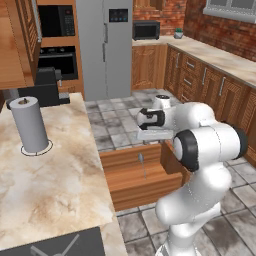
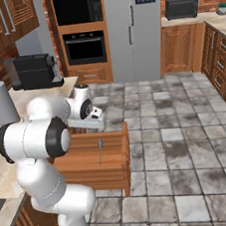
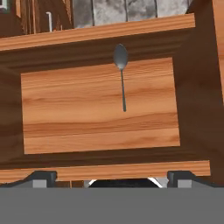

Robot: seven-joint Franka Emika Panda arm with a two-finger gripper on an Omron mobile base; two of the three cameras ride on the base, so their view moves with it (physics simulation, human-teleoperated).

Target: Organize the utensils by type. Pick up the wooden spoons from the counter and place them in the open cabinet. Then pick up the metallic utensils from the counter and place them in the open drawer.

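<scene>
The open drawer [image 1: 131,186] [image 2: 94,165] [image 3: 100,127] juts out from the counter [image 1: 60,170] over the tiled floor. One thin grey metal spoon [image 1: 142,164] [image 2: 100,149] [image 3: 121,74] lies flat on the drawer's wooden bottom, its bowl toward the fridge. My gripper [image 1: 154,137] [image 2: 90,124] [image 3: 113,177] hangs just above the drawer, pointing down into it. It is open, with nothing between its fingertips [image 3: 41,177]. The spoon lies apart from them. The wooden spoons are out of view.
A grey paper towel roll [image 1: 30,125] [image 2: 0,104] stands on the counter, with a black coffee machine [image 1: 45,87] [image 2: 33,71] behind it. A dark stovetop panel [image 1: 55,244] meets the counter's near edge. Tiled floor [image 2: 179,142] lies open to the right of the drawer.
</scene>
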